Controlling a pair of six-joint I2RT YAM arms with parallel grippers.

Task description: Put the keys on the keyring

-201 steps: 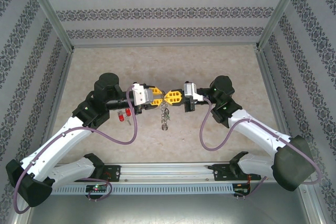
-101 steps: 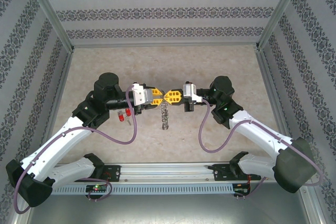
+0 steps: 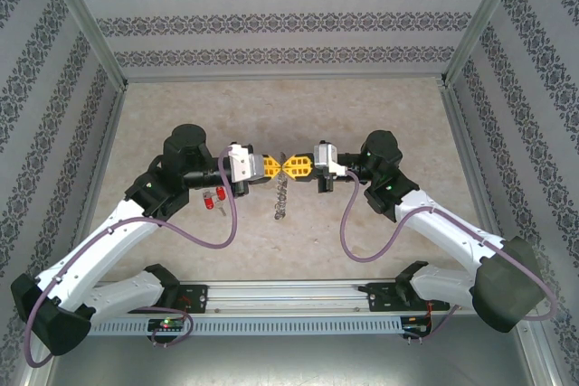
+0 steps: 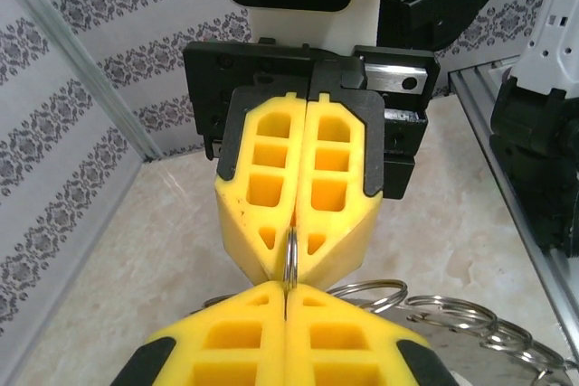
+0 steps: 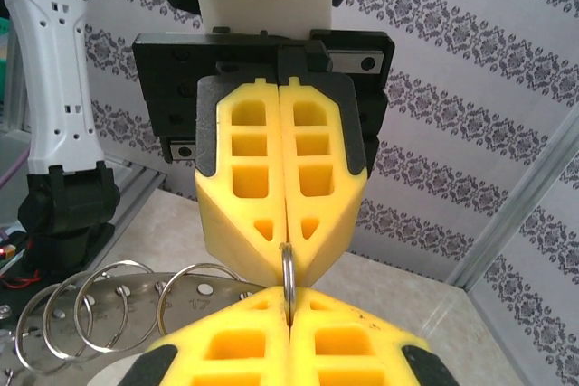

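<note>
L claw (image 3: 277, 167) and R claw (image 3: 293, 166) meet tip to tip over the mid table (image 3: 362, 115), both clenched. Each has its 2 yellow fingers pressed flat together w/ no gap. Both wrist views show a thin silver split ring (image 4: 291, 258) standing edge-on in the seam where the 2 sets of tips face each other, so both claws are grasping that same ring, 1 from either side. The ring belongs to the keyring (image 3: 283, 198). In the top view the rest of it hangs straight down from the pinch point as a bumpy silver string, just below and betw. the 2 claws. In the R wrist view more loops (image 5: 109, 300) fan out below-left of the R claw's tips, on a flat metal piece w/ small holes and a stamped 17. The 2 red-headed keys (image 3: 219, 197) lie on the table behind the L claw's tips, just beside the L wrist on its near side, apart from the keyring and not held.
</note>
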